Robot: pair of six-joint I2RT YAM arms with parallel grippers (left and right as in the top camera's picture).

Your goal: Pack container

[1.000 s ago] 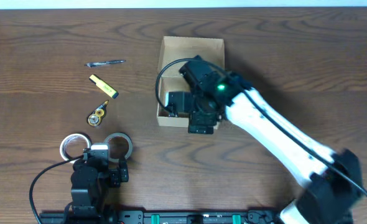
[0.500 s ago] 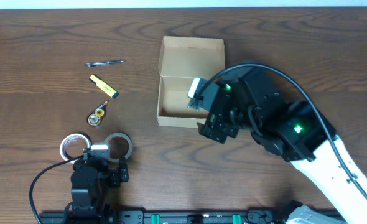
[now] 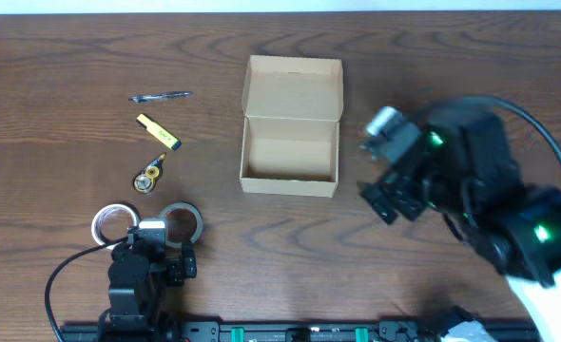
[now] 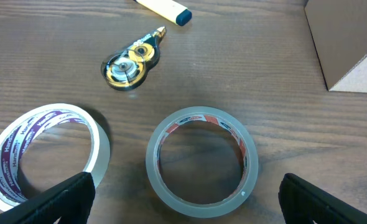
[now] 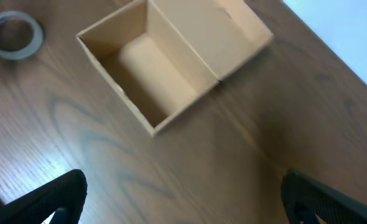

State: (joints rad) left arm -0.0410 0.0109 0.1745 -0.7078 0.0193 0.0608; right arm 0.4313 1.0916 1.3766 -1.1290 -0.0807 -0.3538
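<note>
The container point(image 3: 290, 152) sat open at centre frame, its lid flap laid back toward the top edge, empty and seemingly ready for loading; the right gripper point(image 3: 387, 201) hovered wide and empty just to its right; the left gripper point(image 3: 150, 237), equally wide, hung over the clear tape roll point(image 4: 202, 162) and white tape roll point(image 4: 43, 155) at lower left; a correction tape dispenser point(image 4: 130, 62), yellow highlighter point(image 3: 158, 132) and pen point(image 3: 162, 96) lay further up the desk point(image 3: 71, 47), with nothing between them and the box.

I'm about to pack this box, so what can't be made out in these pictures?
Overhead: the left arm covers part of the white tape roll and grey tape roll; the pen is too small to read.
Left wrist: top edge cuts the yellow item; right edge cuts the container.
Right wrist: blur softens the container.
</note>
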